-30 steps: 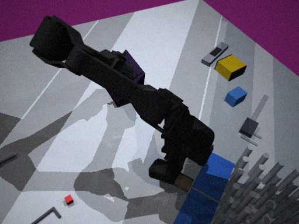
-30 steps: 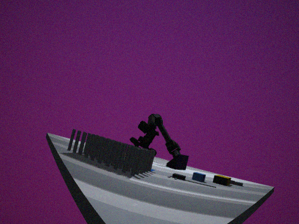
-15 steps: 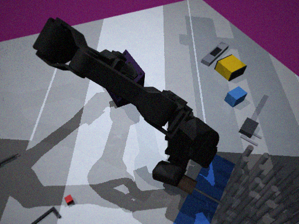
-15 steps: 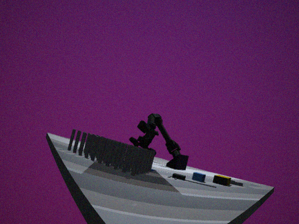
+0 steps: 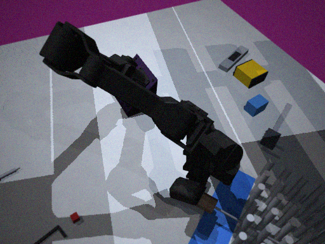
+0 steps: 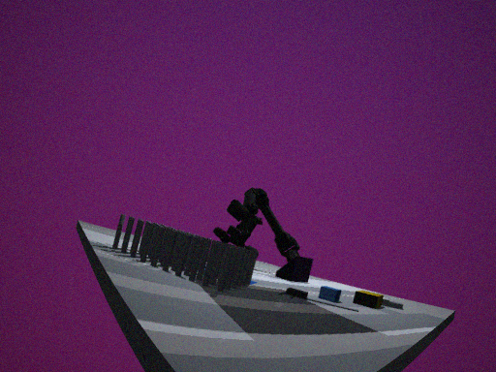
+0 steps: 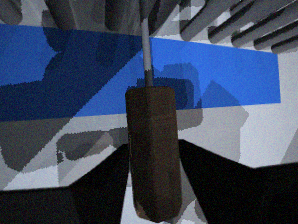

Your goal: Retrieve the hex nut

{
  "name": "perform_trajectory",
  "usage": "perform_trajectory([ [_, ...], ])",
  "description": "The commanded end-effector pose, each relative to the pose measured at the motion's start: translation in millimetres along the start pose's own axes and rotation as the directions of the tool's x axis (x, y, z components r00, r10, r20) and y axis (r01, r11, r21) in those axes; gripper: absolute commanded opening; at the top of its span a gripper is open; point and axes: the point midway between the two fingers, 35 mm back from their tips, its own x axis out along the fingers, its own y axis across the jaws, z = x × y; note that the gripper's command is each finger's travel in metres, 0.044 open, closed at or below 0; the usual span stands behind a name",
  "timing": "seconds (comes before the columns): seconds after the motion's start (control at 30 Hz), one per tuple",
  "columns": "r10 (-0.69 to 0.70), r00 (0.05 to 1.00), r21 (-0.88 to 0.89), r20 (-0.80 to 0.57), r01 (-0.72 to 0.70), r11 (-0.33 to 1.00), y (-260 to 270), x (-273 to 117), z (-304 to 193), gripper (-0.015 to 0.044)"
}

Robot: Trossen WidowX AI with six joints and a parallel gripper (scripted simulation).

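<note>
My gripper (image 5: 200, 196) (image 7: 153, 146) is shut on the brown wooden handle (image 5: 208, 203) (image 7: 154, 170) of a tool, above the table in front of the spacers. The tool's thin metal shaft (image 5: 226, 213) (image 7: 146, 57) reaches across over the blue taped strip (image 5: 244, 182) (image 7: 235, 75) toward the spacers. Its far end is hidden or lost among them. The grey metal spacers (image 5: 250, 218) (image 6: 194, 257) (image 7: 61, 12) stand upright in a dense field beyond the strip. The hex nut cannot be made out in any view.
A yellow block (image 5: 251, 74) (image 6: 368, 299), a blue block (image 5: 256, 105) (image 6: 329, 294), a grey bar (image 5: 226, 63) and a dark-ended tool (image 5: 270, 138) lie beside the field. A red cube (image 5: 75, 217), a black bent tool (image 5: 47, 234) and a thin rod (image 5: 9, 173) lie on the opposite side.
</note>
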Motion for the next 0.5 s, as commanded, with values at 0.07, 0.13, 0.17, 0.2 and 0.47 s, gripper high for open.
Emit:
perform_trajectory([
  [0.07,-0.007,1.000,0.010,0.006,0.007,1.000,-2.7,-1.0,6.2,0.0000],
  [0.13,-0.007,1.000,0.010,0.007,0.007,1.000,-2.7,-0.6,7.3,0.0000],
  [0.17,-0.007,1.000,0.010,0.007,0.007,1.000,-2.7,-0.4,7.9,0.0000],
  [0.2,-0.007,1.000,0.010,0.007,0.007,1.000,-2.7,-0.3,8.5,0.0000],
  [0.47,-0.007,1.000,0.010,0.007,0.007,1.000,-2.8,1.1,13.2,0.0000],
])
